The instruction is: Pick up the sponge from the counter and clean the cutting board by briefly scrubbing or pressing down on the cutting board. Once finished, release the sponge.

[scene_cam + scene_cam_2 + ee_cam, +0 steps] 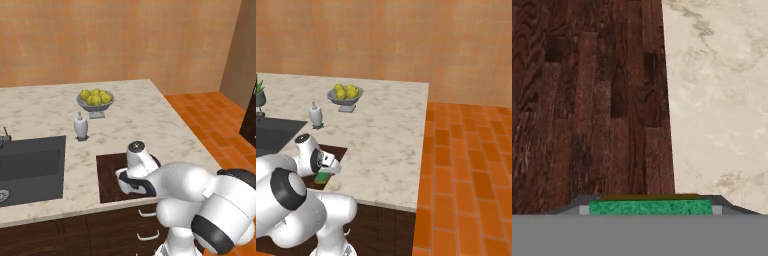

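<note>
- The gripper is clamped on the sponge, jaws spread wide at its two ends.
- In the hand view the sponge's green top runs as a low strip between the finger tips, at the bottom of the picture.
- In the right base view the sponge shows green over yellow under the hand, low over the near right part of the board; whether it touches the wood I cannot tell.
- The board lies flat on the counter, dark reddish-brown with plain grain, near the front edge.
- In the hand view the board's edge runs up the middle, wood to one side and marbled stone to the other.
- In the left base view the arm's white links cover the board's right part; the bare left part shows.
- The sink sits to the left of the board, a strip of counter between them.
- A white dispenser bottle stands behind the board, near the sink's far corner.
- A grey bowl of yellow fruit stands farther back.
- A potted plant shows at the far left in the right base view.
</note>
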